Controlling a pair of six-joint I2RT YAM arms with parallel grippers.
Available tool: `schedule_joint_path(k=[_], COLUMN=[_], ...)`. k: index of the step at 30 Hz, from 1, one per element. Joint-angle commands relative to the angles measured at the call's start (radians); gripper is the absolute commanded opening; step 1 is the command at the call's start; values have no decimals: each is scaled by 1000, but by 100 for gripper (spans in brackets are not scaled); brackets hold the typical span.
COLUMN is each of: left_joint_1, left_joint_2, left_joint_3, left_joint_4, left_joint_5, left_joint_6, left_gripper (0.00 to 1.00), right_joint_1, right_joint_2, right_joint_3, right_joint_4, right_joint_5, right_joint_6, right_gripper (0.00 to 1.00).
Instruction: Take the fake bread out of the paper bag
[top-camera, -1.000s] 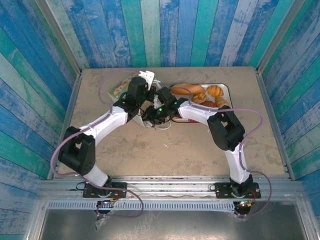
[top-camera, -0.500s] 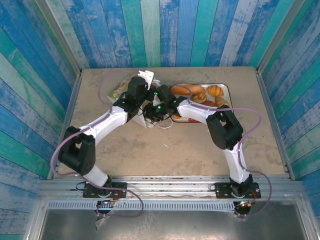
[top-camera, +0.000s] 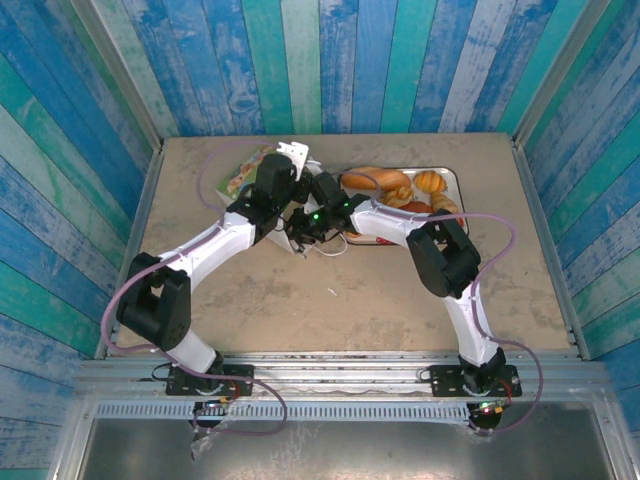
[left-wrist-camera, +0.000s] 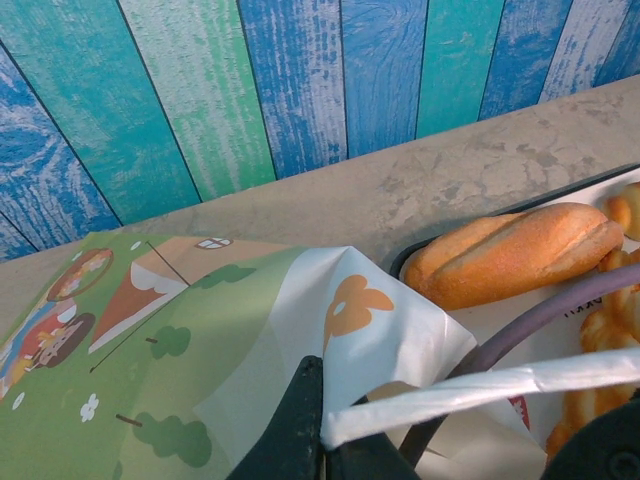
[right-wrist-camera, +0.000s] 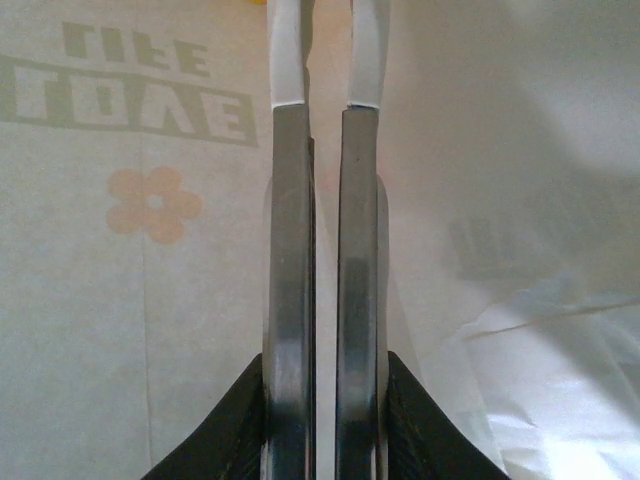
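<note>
Holds tall white paper bag at far edge of table, left of centre, by white loop handle clenched in left gripper. Reaches into bag with right gripper, clamped on long metal tongs, arms squeezed nearly together. Finds glossy golden-brown toy bread already on white tray just right of bag. Can't tell what's left inside; yellow sliver just left of tongs, at top edge of view. Favours right arm: nearer, aligned.

surface: beige table | under and left of the left gripper: white paper bag resting on it | just right of that gripper: white tray, flat | well behind it, toward the arm bases: small white scrap
</note>
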Motion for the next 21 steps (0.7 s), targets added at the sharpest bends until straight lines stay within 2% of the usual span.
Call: schedule_joint_path(k=[1, 6, 21], left_joint_1=[-12, -12, -12], left_joint_2=[-36, -32, -30], left_joint_3=[0, 12, 13], left_joint_4=[17, -4, 1], left_joint_5=[-37, -94, -124], left_joint_6=[26, 40, 21], left_gripper=[0, 0, 0], right_joint_1=[-2, -3, 0], right_joint_2=[-96, -189, -420], right_joint_3=[-47, -135, -312], right_joint_4=[2, -2, -97], right_joint_5=[29, 48, 92], right_joint_6=[-33, -45, -104], right_gripper=[9, 6, 5])
